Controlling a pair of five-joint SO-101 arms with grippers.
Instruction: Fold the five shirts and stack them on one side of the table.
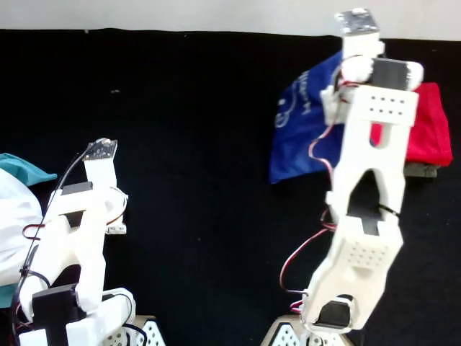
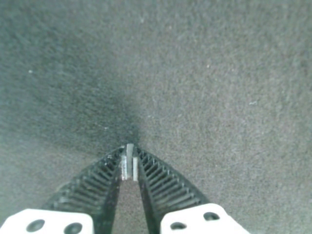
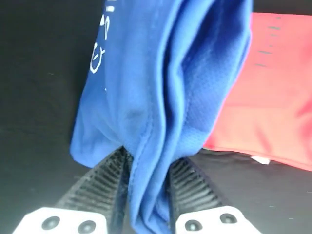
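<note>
The right gripper (image 3: pixel 148 158) was clamped on a bunched edge of the blue shirt (image 3: pixel 141 83), the cloth pinched thick between its ribbed jaws. In the high view the shirt lay in the upper right of the frame, partly folded, its far side overlapping the red shirt (image 1: pixel 432 126), which sat folded at the right edge; a dark garment (image 1: pixel 421 171) seemed to lie under the red one, though I could not tell what it was. The left gripper (image 2: pixel 128 148) was closed on nothing, tips together above the black table cover (image 2: pixel 204 73); its arm stood at the lower left of the high view, beside a heap at the left edge with a white shirt (image 1: pixel 13 216) and a teal shirt (image 1: pixel 25 171).

The blue shirt looked light, thin and quite limp; held at one point it would likely sag and let its folds fall open, and the layers could slide over one another. A hold through all layers at a folded edge or corner seemed best, with the cloth dragged low rather than lifted high; the red shirt looked the likely base of the stack.
</note>
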